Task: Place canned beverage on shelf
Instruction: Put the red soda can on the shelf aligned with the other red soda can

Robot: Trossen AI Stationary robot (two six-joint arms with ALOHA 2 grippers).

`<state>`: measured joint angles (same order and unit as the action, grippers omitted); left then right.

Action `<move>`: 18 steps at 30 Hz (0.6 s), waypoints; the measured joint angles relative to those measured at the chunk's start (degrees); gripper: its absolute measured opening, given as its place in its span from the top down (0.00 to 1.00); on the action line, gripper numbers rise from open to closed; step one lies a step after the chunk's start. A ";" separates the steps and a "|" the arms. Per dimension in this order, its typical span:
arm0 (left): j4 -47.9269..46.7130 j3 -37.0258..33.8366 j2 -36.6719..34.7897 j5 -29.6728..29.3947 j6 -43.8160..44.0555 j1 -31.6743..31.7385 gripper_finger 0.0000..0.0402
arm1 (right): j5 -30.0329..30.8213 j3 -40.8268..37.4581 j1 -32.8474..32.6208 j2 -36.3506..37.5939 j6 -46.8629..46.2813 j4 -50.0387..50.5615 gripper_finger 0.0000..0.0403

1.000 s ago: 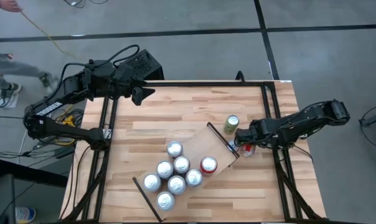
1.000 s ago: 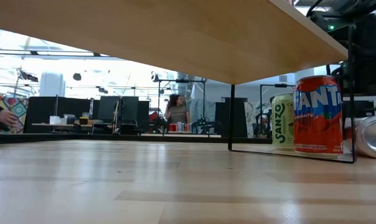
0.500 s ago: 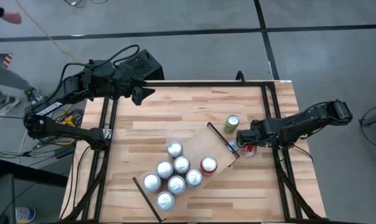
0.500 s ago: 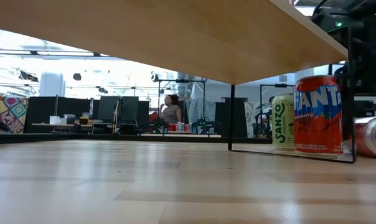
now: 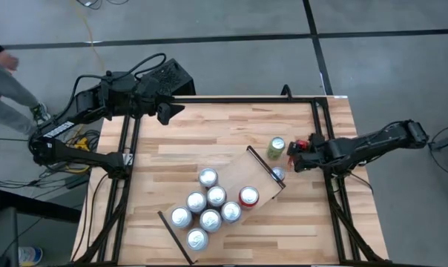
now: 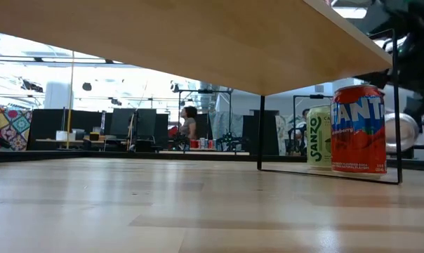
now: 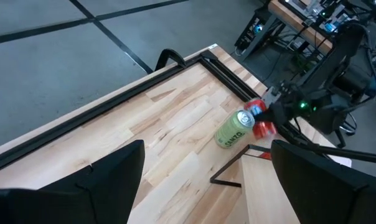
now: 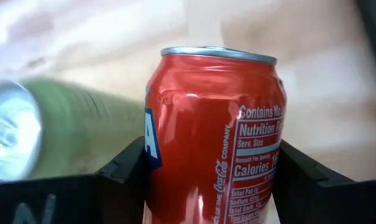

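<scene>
Currently the right gripper (image 5: 297, 153) grips a red can (image 8: 214, 130) by its sidewall, lifted beside the green can (image 5: 276, 147), near the shelf (image 5: 246, 174). Expect rigid, smooth, dentable metal; clamp mid-body. Left gripper (image 5: 167, 111) waits open.

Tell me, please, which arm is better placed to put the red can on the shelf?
The right arm. Its claw already grips the red can beside the shelf; the left claw waits open at the far corner.
</scene>
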<state>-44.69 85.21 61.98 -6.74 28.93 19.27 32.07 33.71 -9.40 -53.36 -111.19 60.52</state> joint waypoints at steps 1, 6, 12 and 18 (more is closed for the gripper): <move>-0.01 0.00 0.01 0.02 0.03 -0.02 0.17 | 1.72 0.60 0.01 0.51 1.57 1.15 0.42; 0.00 0.00 0.01 -0.07 0.68 -0.02 0.17 | 7.44 6.59 1.45 1.29 11.05 7.82 0.42; -0.02 0.00 0.00 -2.38 0.74 -0.02 0.17 | 20.83 17.07 1.34 1.27 34.37 5.69 0.42; 0.00 0.00 0.00 -3.13 0.81 -0.02 0.17 | 24.59 23.81 -1.76 1.31 73.55 -20.10 0.42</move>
<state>-44.69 85.21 61.98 -9.87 29.74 19.25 56.66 57.52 -11.16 -52.05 -37.65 40.42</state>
